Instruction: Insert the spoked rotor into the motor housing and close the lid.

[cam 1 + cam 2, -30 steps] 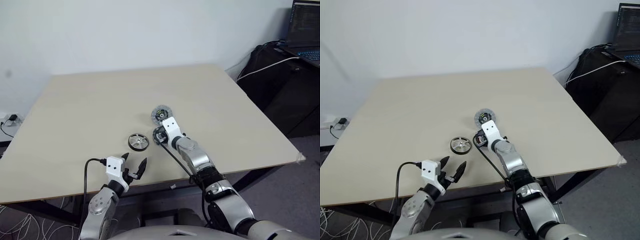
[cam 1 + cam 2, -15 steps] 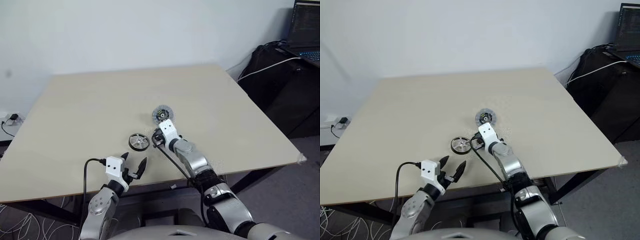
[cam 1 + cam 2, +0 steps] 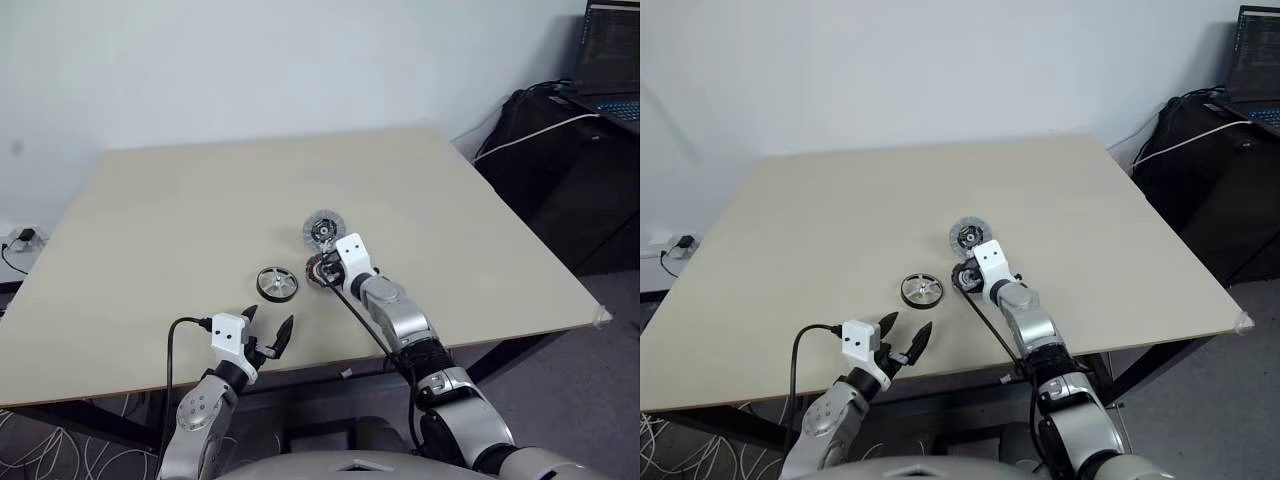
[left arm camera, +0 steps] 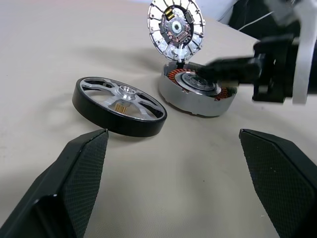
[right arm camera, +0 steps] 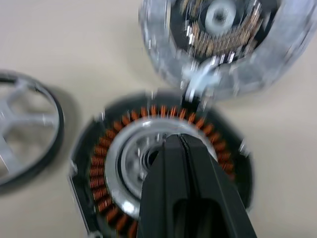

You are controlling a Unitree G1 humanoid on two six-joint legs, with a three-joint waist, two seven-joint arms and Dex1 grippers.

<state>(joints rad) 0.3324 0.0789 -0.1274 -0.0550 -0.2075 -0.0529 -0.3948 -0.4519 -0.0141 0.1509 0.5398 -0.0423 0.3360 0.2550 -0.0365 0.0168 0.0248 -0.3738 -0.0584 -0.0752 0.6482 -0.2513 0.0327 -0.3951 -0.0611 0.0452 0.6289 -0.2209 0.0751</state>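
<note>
A: Since lid (image 4: 175,26) stands flipped up on its hinge at far edge of motor housing (image 4: 198,92), looks left that way so copper windings and hub stay exposed for loading. Agree?

B: Yep. Spoked rotor (image 4: 119,104) lying flat on table (image 3: 180,210), just beside housing on robot's left side, apart from it, not inserted yet. Prob parked close for a short carry.

A: Right gripper (image 5: 184,144)?

B: Pinched shut, nothing held. Fingers (image 5: 190,188) together, tip over housing's central hub; can't tell if touching. Could be steadying or nudging the housing, only a guess.

A: Arm pose?

B: Right arm reached fwd over table, wrist angled down and slightly toward robot's left, tip at housing (image 3: 967,277). Left gripper (image 3: 268,330) spread wide, empty, at near table edge, roughly level, aimed at rotor and housing, well short of both.

A: So neither on rotor.

B: Correct. Insertion and lid closing both pending.
</note>
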